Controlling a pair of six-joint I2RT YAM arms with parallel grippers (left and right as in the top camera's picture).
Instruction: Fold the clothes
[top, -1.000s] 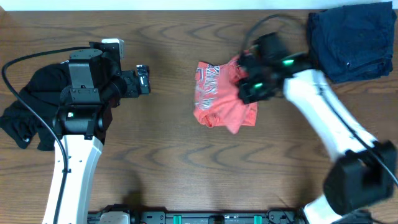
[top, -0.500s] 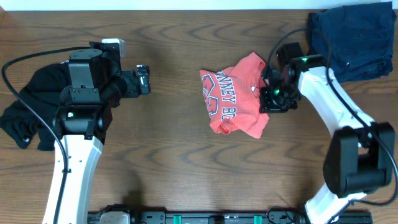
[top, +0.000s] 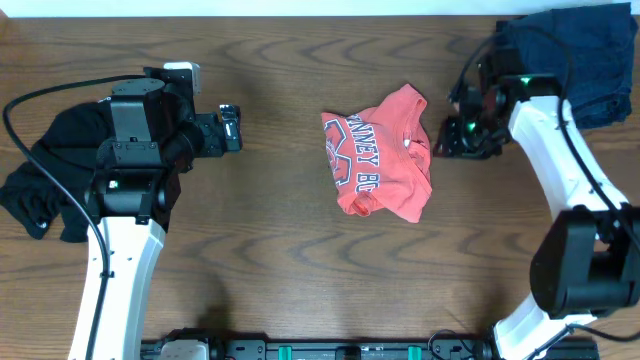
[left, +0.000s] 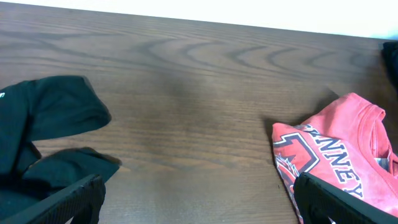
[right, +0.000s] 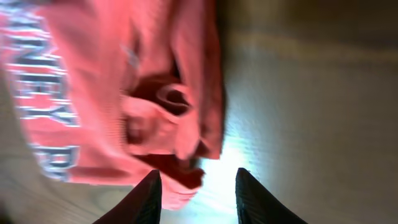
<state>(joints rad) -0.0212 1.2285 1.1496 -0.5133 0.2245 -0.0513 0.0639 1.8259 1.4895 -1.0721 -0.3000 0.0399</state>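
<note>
Red shirt (top: 378, 152): lay crumpled in the middle of the table (top: 280, 260), lettering up.
Right gripper (top: 445, 142): fingers parted, nothing held, just beside the shirt's right edge.
Left gripper (top: 231, 127): fingers spread wide, empty, well apart from the shirt.
Black garment (top: 45, 175): heaped at the left edge, beside the left arm.
Navy garment (top: 565, 60): bunched in the far right corner.

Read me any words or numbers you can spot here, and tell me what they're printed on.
"NNEY": white block letters on the red T-shirt; the word's start is lost in a fold.
"BO": the next word on the same line of the shirt; the rest is folded under.
Black garment and navy garment: no lettering visible.
</note>
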